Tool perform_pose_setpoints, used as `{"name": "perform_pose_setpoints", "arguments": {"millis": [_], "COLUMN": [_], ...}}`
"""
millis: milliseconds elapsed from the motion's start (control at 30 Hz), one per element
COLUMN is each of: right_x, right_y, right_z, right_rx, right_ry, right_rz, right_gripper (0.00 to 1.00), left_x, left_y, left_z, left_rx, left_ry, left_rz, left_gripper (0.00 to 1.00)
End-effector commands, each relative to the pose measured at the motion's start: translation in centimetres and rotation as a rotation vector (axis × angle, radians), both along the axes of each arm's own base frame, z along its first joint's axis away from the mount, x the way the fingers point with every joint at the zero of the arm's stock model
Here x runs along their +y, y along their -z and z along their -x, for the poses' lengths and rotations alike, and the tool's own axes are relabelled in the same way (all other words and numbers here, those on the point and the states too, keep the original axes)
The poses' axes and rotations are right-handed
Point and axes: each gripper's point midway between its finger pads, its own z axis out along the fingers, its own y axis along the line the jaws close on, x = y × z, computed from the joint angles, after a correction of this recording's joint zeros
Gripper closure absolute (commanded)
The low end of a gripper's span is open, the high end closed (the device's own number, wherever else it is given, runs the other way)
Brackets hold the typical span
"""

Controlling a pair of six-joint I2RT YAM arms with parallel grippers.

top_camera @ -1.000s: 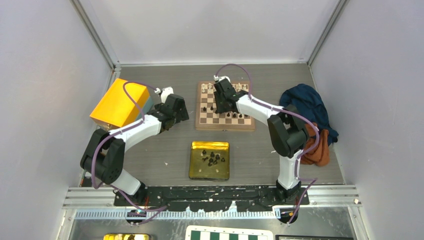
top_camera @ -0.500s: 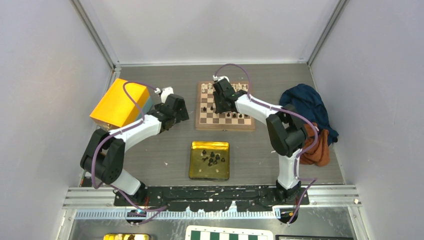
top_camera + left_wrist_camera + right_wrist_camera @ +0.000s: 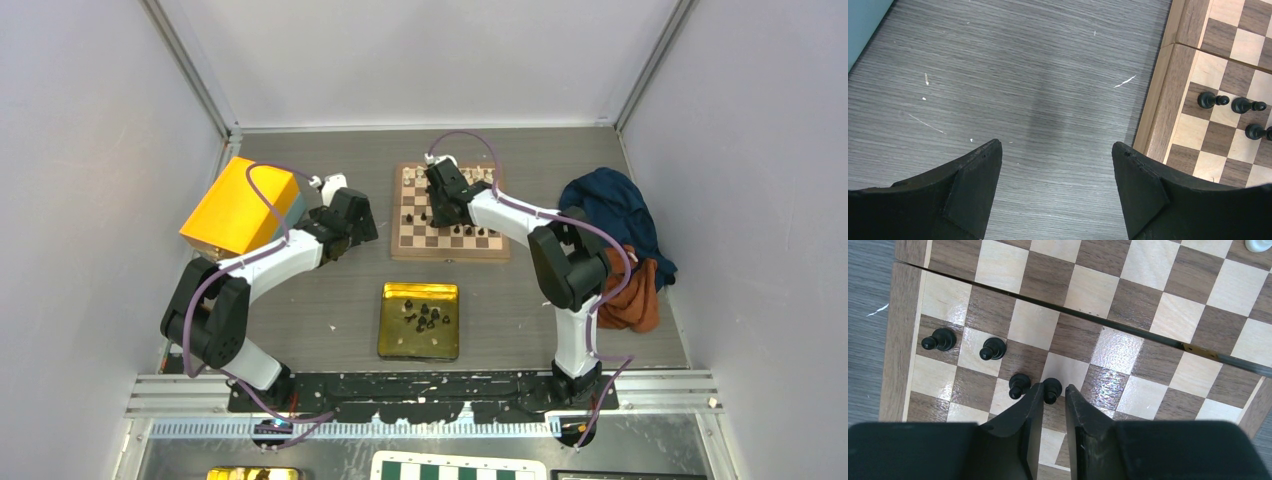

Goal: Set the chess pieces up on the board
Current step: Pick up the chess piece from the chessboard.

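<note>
The right gripper has its jaws drawn almost together, closing around a black pawn at the fingertips over a cream square of the board, not far from its left rim. Three more black pawns stand in a line to the left of it, on neighbouring squares. The left gripper has its jaws spread wide with nothing between them. It hangs over the bare table, just beside the board's rim.

The table is grey with a fine wood grain, marked by pale scratches and flecks. Plain pale walls close it in on three sides, and a metal rail runs along the near edge. The board lies at the far centre. A gold tray sits nearer the arms with loose black pieces in it. A yellow box stands at the left, and a blue cloth and an orange cloth are heaped at the right.

From above, the right wrist covers its own fingers and the pawn. On the board, pale pieces along the far row and dark pieces near the front are too small to tell their kinds. A white piece is cut off by the top edge of the right wrist view. A teal surface is cut off at the corner of the left wrist view, and what it belongs to cannot be told. A green-and-white checkered board is clipped by the bottom edge.
</note>
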Motion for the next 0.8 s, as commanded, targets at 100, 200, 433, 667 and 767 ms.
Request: {"name": "perform_pose_setpoints", "arguments": {"millis": [100,200,433,667,767], "right_x": [1.4,1.2,0.8,0.8,0.7], "right_y": [-2.3,-2.5,-3.5,-4.0,-4.0], "right_z": [-1.4,-1.5,-1.0,-0.2,0.1], "right_rx": [-0.066,-0.071,-0.084,-0.090,-0.089], "right_ry": [-0.012,-0.012,-0.010,-0.010,-0.008], "right_rz": [-0.041,-0.038,-0.039,-0.038,-0.038], "right_gripper": [0.82,0.87,0.89,0.90,0.90], "left_x": [-0.4,-0.4,-0.4,-0.3,-0.2], "left_y": [-2.0,-1.9,-1.9,-2.2,-2.4], "left_z": [-1.6,-1.6,-1.5,-1.2,-1.1], "left_rx": [-0.078,-0.078,-0.076,-0.080,-0.082], "left_ry": [-0.018,-0.018,-0.020,-0.022,-0.022], "left_rz": [0.012,0.014,0.019,0.026,0.028], "left_gripper": [0.18,0.18,0.18,0.18,0.18]}}
